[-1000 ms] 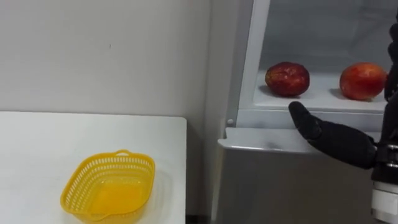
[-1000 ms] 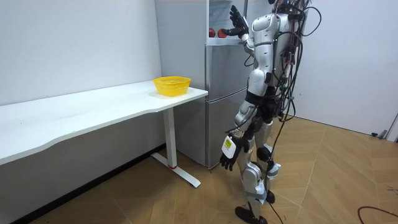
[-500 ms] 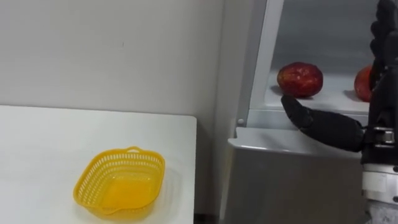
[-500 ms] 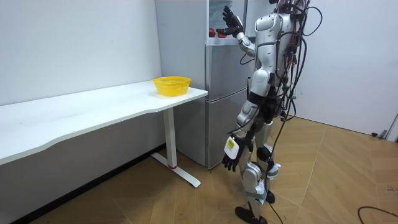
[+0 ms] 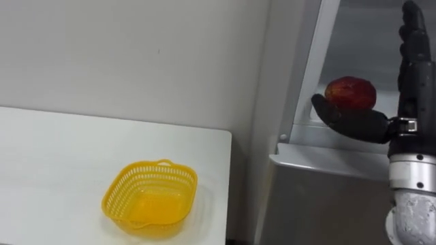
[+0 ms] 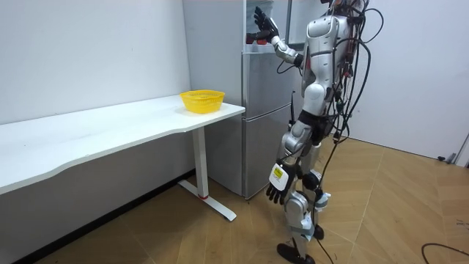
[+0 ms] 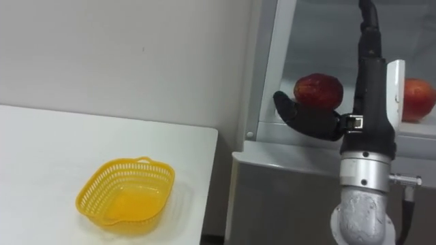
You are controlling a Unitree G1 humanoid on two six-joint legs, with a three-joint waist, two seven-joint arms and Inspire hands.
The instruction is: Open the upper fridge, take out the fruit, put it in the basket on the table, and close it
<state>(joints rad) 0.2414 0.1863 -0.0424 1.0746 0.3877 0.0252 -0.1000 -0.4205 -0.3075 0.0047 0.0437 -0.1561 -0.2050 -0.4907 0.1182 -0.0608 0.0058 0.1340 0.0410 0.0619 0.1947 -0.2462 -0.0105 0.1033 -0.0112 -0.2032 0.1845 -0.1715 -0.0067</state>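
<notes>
Two red apples lie on the white shelf of the open upper fridge compartment: the left apple and the right apple. My right hand is raised in front of the shelf and open. Its fingers point straight up between the two apples, and its thumb reaches left just below and in front of the left apple. I cannot tell whether it touches the fruit. In the room view I stand facing the fridge, with my left hand hanging open by my thigh.
A yellow mesh basket stands empty near the right end of the white table, which ends close to the fridge's side. The grey lower fridge door is closed below the shelf.
My right hand has moved level, from the shelf edge to beside the left apple. The eye view has shifted, so basket and fridge sit further right.
</notes>
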